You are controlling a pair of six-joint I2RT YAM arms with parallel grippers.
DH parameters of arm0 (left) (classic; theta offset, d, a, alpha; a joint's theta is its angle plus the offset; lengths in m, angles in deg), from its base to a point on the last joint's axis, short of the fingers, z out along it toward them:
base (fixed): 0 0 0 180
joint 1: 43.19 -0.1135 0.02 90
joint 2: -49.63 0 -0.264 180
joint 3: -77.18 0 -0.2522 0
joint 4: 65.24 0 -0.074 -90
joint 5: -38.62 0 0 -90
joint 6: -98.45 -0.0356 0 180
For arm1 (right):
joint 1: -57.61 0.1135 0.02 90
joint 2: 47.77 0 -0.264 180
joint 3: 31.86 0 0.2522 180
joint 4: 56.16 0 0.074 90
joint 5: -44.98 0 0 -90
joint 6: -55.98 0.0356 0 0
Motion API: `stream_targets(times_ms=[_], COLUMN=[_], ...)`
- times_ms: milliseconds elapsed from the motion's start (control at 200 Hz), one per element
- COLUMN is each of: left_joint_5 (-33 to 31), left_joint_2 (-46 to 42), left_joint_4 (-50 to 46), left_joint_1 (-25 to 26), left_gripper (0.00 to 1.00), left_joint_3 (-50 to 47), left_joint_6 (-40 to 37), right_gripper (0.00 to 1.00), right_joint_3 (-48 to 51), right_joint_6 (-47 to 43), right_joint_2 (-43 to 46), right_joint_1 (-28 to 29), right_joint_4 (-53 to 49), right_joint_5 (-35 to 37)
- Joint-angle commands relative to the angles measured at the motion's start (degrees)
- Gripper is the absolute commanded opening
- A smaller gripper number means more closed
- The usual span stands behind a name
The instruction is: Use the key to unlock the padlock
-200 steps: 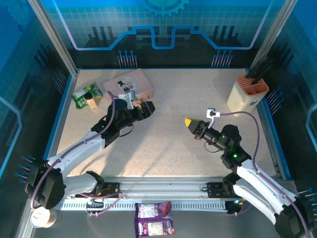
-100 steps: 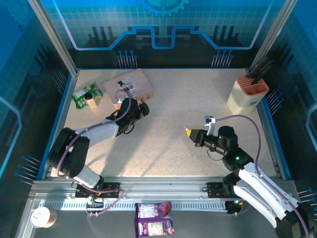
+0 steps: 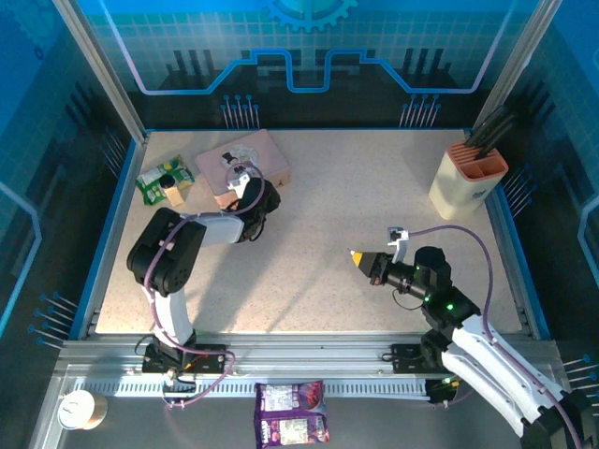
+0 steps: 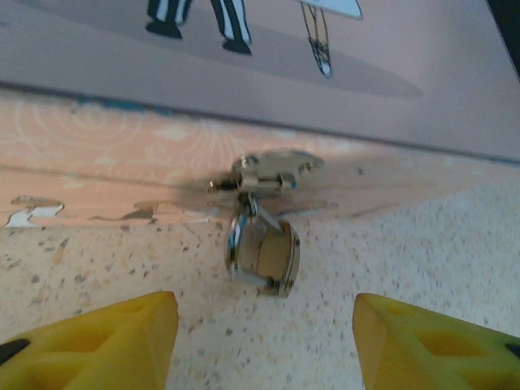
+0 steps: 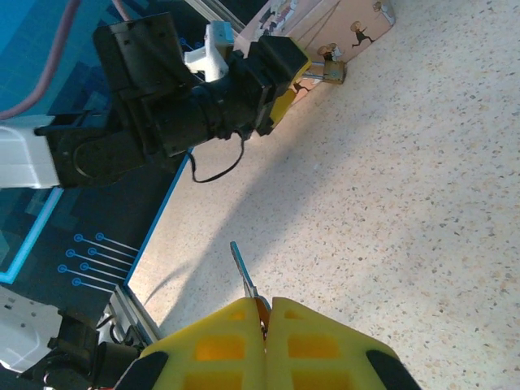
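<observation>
With my left fingers [image 4: 97, 337] spread before the padlock [image 4: 262, 256] and right fingers [image 5: 219, 337] clenched on the key [image 5: 242, 272], I'd next grip the padlock, then bring the key across.

Left end effector [image 4: 264, 337] gapes wide, arm folded forward; right end effector [image 5: 266, 315] pinched closed.

Open table [image 3: 318, 215] fronts the padlock [image 4: 262, 252]; the pink tin [image 4: 406, 81] walls it behind.

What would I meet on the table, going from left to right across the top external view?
Green packet → pink tin → right claw, shut on the key → beige holder with dark handles.
</observation>
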Motion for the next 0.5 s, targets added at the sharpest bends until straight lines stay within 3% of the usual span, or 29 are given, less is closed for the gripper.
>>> stream_targets(times_ms=[0,495], left_joint_5=[-2.57,-3.51], left_joint_2=[2.25,10.22], left_joint_4=[0.55,-7.93], left_joint_1=[-0.94,-2.0], left_gripper=[0.57,0.38], left_joint_3=[3.68,14.29], left_joint_6=[1.78,4.27], right_gripper=[0.0,0.0], right_joint_3=[1.13,2.07], right_joint_6=[0.37,2.46], right_joint_2=[1.02,1.82], right_joint_1=[-0.29,-0.31], right_joint_4=[0.8,2.69], right_joint_5=[-2.0,-3.03])
